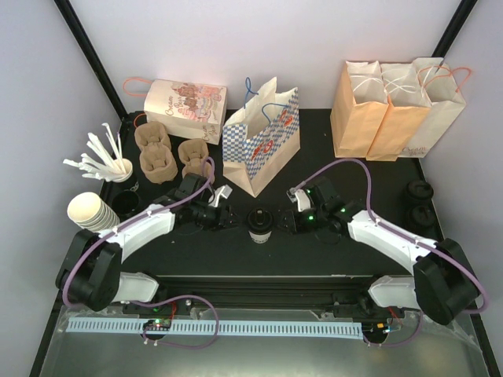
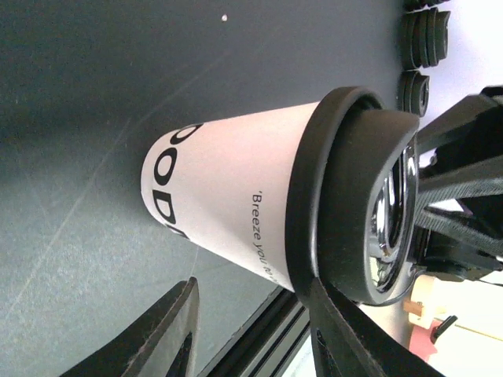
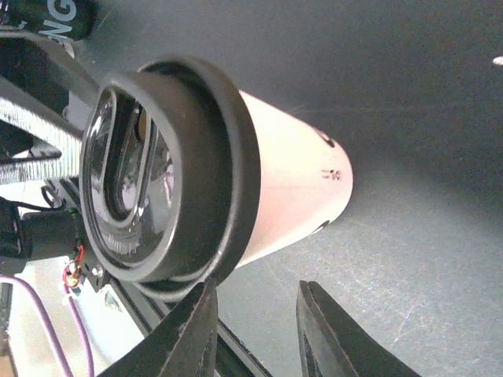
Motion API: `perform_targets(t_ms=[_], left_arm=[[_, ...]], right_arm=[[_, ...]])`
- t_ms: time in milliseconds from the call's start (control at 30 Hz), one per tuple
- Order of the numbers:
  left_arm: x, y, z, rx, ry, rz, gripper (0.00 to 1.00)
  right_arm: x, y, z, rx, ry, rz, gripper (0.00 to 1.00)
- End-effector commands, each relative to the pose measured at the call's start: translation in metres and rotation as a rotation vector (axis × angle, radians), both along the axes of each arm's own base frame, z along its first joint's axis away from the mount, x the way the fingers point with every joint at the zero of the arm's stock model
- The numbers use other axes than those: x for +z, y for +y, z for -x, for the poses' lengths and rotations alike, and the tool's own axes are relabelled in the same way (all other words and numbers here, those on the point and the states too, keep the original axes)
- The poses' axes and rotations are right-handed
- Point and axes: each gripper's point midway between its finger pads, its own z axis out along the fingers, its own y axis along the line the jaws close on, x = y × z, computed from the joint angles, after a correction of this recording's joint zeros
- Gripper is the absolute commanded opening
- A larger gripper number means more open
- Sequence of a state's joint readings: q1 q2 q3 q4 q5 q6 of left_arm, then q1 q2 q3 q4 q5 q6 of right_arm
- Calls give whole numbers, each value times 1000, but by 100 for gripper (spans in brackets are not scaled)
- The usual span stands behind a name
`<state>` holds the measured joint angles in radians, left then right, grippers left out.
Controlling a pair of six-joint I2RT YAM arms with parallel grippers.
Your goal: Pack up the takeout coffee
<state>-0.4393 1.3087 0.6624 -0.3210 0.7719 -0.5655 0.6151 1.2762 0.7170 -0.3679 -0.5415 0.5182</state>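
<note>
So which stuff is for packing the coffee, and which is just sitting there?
For the job:
- coffee cup with black lid
- left gripper
- right gripper
- pulp carriers
- checked bag

Just sitting there:
- stack of plain cups
- spare lids
- tan bags

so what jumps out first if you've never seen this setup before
A lone lidded coffee cup stands at the centre of the black table, with the left gripper and right gripper flanking it on either side. Behind it, an open blue-checked paper bag catches the eye, with three tan bags at the back right and brown pulp carriers at the back left.
</note>
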Motion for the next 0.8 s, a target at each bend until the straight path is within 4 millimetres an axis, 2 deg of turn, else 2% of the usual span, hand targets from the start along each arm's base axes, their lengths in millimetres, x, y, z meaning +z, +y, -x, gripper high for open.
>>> perform_targets(t_ms=[0,300,600,767], left_arm=[[25,-8,-21,-34,-97,53,41],[34,-7,-29,-27,-125,49,40],[30,-15,-42,-45,-118,48,39],[20,-16,-45,-58,-91,32,37]], right_arm=[[11,9,4,-10,2,-99,32],[14,13,7,1,10,-133,34],[7,17,3,-5,31,-135,35],[-1,16,3,-6,40,-117,33]])
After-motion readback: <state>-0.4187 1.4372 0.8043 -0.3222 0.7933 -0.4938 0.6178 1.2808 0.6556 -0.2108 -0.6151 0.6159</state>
